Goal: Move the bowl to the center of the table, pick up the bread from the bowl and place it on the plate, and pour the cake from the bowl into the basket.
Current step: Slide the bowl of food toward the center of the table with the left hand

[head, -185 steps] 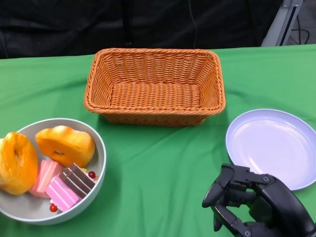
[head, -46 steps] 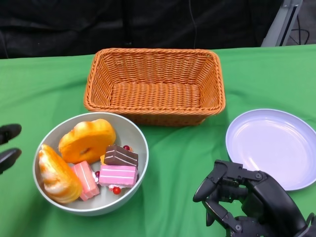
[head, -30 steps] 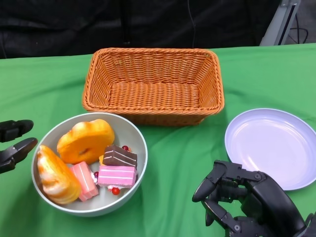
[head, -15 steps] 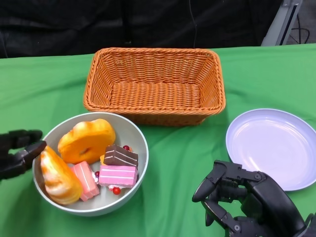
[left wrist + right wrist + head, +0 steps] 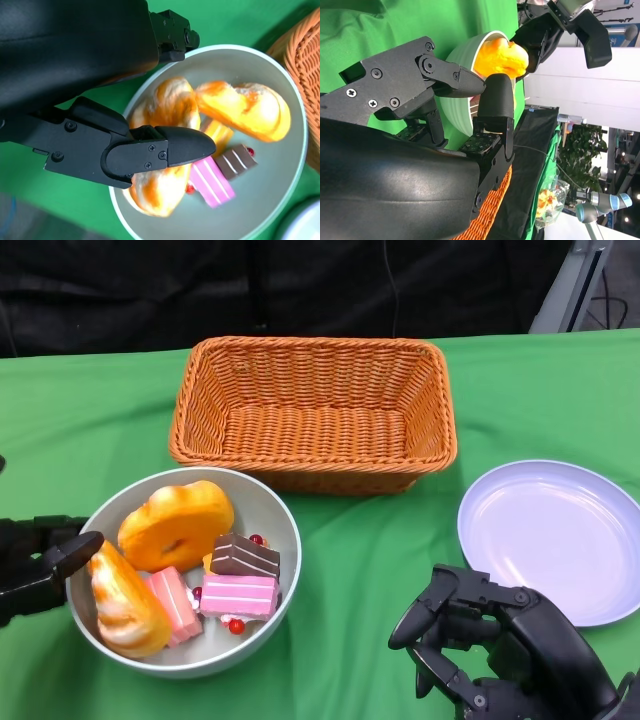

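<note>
Near the wicker basket, in the head view, the grey bowl sits just in front of the basket's front-left corner, toward the middle of the green table; the first step is judged still under way. Inside the bowl lie a ring-shaped bread, an elongated bread at the side farthest from the basket, and pink cake slices with a chocolate slice. The left hand reaches the bowl's outer rim, fingers apart around the tip of the elongated bread; whether it has closed on the bread cannot be told here. The lilac plate, right of the basket, is bare. The right hand hovers in front of the plate, fingers curled in, holding nothing.

Beside the basket, in the right wrist view, the right hand shows fingers drawn together on nothing; beyond it the left hand meets the elongated bread at the bowl rim.

Beside the basket edge, in the left wrist view, the left hand straddles the elongated bread, a finger above it and another at the rim; firm contact is not visible. Bread transfer is judged not yet begun; both breads and the cake pour remain.
</note>
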